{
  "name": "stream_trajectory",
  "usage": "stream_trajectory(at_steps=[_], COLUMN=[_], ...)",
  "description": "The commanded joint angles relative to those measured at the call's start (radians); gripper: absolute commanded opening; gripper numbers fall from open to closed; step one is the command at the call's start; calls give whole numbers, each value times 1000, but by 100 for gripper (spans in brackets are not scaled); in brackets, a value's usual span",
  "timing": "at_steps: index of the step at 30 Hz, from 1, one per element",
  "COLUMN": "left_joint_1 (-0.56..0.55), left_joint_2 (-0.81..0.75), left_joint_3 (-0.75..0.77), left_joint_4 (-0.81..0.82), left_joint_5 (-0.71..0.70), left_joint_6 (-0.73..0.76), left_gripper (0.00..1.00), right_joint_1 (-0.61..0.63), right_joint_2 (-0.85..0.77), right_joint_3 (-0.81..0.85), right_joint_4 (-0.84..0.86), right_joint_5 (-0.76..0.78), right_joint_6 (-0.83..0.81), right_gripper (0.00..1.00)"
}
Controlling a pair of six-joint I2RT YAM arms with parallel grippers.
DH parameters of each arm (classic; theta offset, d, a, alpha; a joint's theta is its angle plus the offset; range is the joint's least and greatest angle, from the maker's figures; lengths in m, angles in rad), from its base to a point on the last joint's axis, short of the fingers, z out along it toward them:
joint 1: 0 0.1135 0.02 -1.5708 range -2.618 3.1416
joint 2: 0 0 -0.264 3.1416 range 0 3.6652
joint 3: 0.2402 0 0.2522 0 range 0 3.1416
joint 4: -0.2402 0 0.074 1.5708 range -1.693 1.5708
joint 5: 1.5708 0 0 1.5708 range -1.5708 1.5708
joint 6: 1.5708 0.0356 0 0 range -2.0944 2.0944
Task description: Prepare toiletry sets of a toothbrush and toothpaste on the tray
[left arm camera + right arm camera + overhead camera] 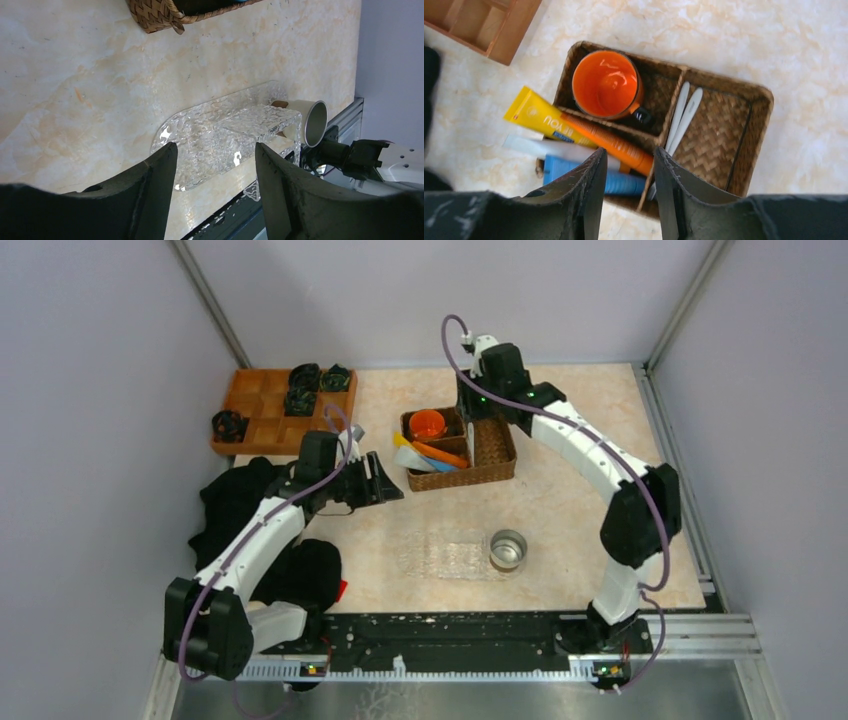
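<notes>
Top external view: the marble-pattern table (560,510) carries the tray (440,555) near my bases, well apart from the wicker basket (497,453) farther back. Tray is flat, rectangular, round-cornered clear plastic with a bumpy surface; the left wrist view shows a raised block (260,122) of the same plastic on it. A steel cup (508,549) stands at its right end; on it or beside it, I cannot tell. My left gripper (388,480) hangs between tray and basket, jaws wide apart, holding nothing. My right gripper (630,156) hangs over the basket, jaws narrowly parted, gripping nothing. All toiletry items lie in the basket: beside an orange mug (606,85), a yellow-to-orange tube (574,130), a white tube (539,146) and a blue tube (556,165) lie side by side, overhanging the rim. Two slim white toothbrushes (680,117) rest together against the divider.
</notes>
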Motion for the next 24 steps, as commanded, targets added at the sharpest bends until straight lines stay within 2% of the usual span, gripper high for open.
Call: stream_trajectory(at_steps=[1, 10, 16, 24], left_joint_1=[6, 6, 6, 6], left_joint_2=[-15, -33, -46, -27], left_joint_3=[12, -1, -11, -28], left_joint_4=[-20, -40, -48, -16], left_joint_5=[-2, 17, 13, 30], left_joint_6=[24, 39, 50, 43], left_gripper=[67, 67, 66, 64], right_joint_1=[0, 0, 0, 0], right_joint_2=[120, 401, 551, 598], right_joint_3=[157, 414, 568, 546], right_joint_4=[14, -41, -88, -70], right_joint_5=[-25, 8, -35, -75], right_joint_6=[-125, -231, -238, -229], right_gripper=[41, 44, 43, 38])
